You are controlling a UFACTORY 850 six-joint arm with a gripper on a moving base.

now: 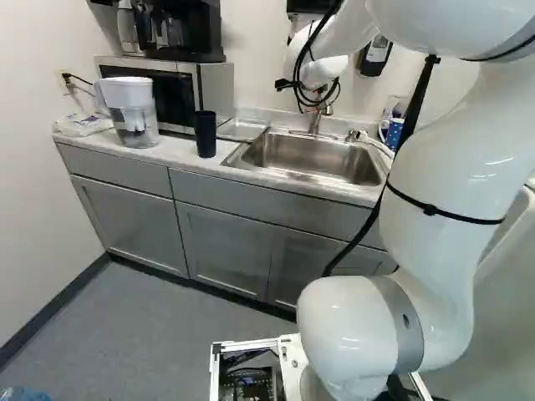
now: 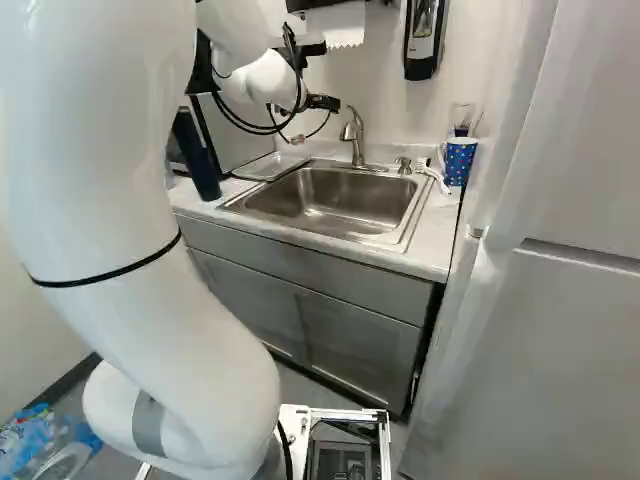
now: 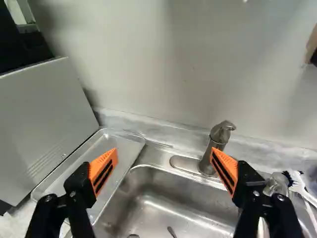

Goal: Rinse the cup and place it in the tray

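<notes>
- Cup, dark (image 1: 206, 134), one: standing upright on the worktop (image 1: 180, 151), between the pitcher and the sink, near the tray.
- Cup, blue, dotted (image 2: 459, 160), one: standing on the worktop at the sink's other side; which cup the task is meaning, the pictures are not telling.
- Tray (image 3: 79, 166), metal, shallow: lying between the microwave (image 1: 216, 88) and the sink (image 3: 166, 198).
- Claw (image 2: 322, 102), black, orange pads: hanging near the faucet (image 3: 222, 132), in the air; in the wrist view the claw (image 3: 164, 156) is standing wide, holding nothing.
- Faucet, metal: rising from the sink's back rim.
- Brush (image 3: 298, 184), white handle, dark bristles: lying by the sink, near the dotted cup.
- Pitcher (image 1: 135, 121), clear, white top: standing in front of the microwave.
- Coffee maker (image 1: 196, 33), black: sitting on the microwave.
</notes>
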